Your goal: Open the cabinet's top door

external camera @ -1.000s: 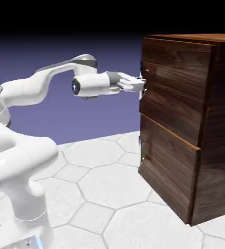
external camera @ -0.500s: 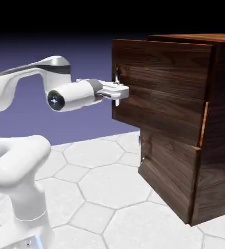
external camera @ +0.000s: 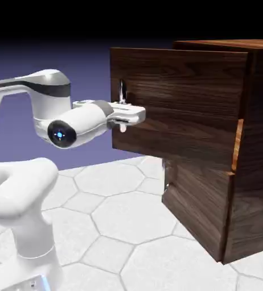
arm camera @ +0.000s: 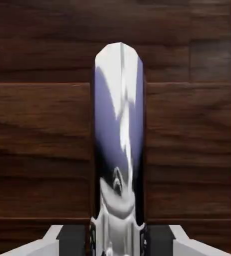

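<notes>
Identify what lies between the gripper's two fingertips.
The silver handle of the top door lies between the fingertips; the hand view shows this.

pale stone floor tiles (external camera: pixel 122 216) are spreading out in large polygons with smaller squares between, grey lines edging them; behind, a blue-violet backdrop (external camera: pixel 20 136) is darkening to black at the top.

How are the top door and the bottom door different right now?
The top door is swung open, but the bottom door is shut. The gripper holds the top door's handle; nothing grips the bottom door. Both are dark, wood-grained panels.
</notes>
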